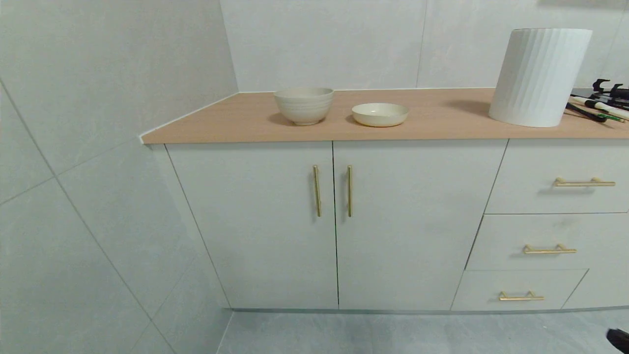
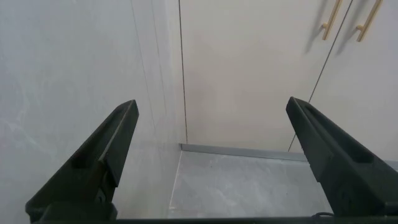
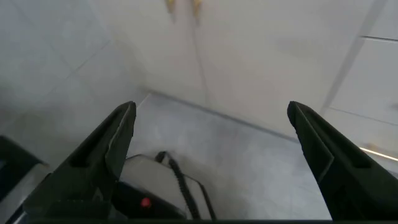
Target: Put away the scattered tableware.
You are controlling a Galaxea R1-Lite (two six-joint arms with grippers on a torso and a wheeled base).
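The tableware stood up on the table (image 1: pixel 442 125): a deep bowl (image 1: pixel 304 105) and, just beside it on the robot's right, a shallow dish (image 1: pixel 380 114). The two were apart, not touching, and set in a row along the table's front edge, directly above the pair of closed cabinet doors (image 1: pixel 275 221). Both pieces were round, so neither offered a long axis to line up with; what mattered was height and side. The left pincer (image 2: pixel 211 109) hung low with its jaws spread wide and nothing between them, facing the foot of the cabinet where the wall corner meets the floor (image 2: pixel 249 186). The right pincer (image 3: pixel 212 111) was likewise wide open and empty, low before the doors and the drawer fronts. From either pincer, then, the tableware lay upward and forward, well apart from both. Judging by the row, the bowl sat toward the left arm's side and the dish toward the right arm's, so each arm seemed the nearer one for its own piece, and either would have to rise above the table's edge first.
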